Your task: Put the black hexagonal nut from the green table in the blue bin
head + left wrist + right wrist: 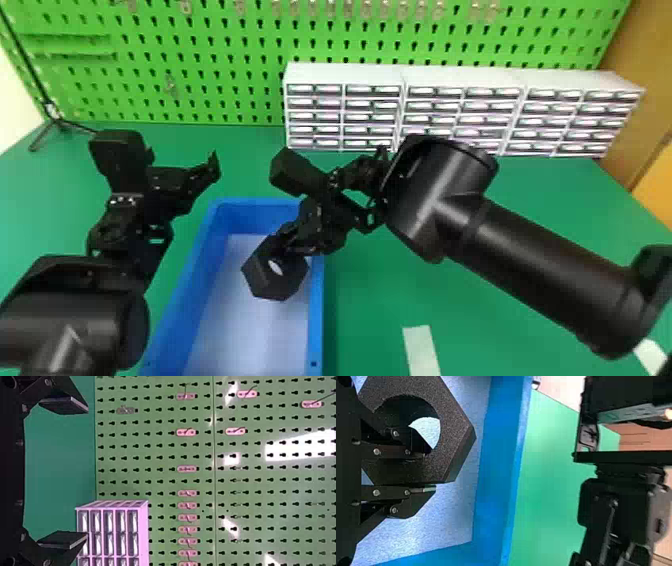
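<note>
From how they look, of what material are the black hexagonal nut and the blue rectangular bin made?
The black hexagonal nut looks like matte foam or rough plastic; its face is finely speckled, without metallic shine. The blue rectangular bin seems to be smooth plastic, perhaps moulded: its walls are evenly coloured, with a soft sheen along the rim.

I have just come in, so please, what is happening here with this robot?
The robot's right end effector grips the black hexagonal nut by its wall, one finger in the hole, and holds it over the blue bin. The nut is not released yet. The left end effector, open and empty, is to the left of the bin.
</note>
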Robot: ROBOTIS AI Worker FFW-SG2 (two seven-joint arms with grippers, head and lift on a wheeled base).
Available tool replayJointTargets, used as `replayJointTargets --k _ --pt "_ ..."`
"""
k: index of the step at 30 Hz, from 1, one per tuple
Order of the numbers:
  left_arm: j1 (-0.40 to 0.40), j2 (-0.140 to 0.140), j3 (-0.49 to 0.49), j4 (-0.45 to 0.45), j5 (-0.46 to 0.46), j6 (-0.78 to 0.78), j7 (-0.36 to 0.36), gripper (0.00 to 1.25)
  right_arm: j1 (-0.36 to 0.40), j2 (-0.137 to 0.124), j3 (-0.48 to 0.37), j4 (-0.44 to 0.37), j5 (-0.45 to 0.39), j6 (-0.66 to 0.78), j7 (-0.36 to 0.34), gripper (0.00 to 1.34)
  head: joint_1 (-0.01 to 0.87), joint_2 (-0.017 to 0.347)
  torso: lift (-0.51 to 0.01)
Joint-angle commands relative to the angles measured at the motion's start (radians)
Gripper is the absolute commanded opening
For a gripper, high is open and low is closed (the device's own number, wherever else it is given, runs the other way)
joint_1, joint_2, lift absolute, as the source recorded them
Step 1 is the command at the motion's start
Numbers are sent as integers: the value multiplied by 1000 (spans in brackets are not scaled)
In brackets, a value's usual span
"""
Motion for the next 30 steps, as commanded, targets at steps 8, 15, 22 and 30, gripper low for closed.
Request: replayJointTargets --k 8,15,22,30 --pt "-6 0 -2 1 0 0 0 1086 -18 -1 27 1 10 1 -6 336 683 28 -96" --pt "-6 0 -3 1 0 0 0 1086 -16 -1 27 1 10 1 -6 336 683 28 -96" --pt "-4 0 -2 1 1 0 0 1086 -18 -6 25 -11 53 -6 -6 939 683 28 -96" --pt "-3 0 -2 1 3 0 0 1086 -12 -11 7 -13 65 -6 -6 1319 683 28 -96"
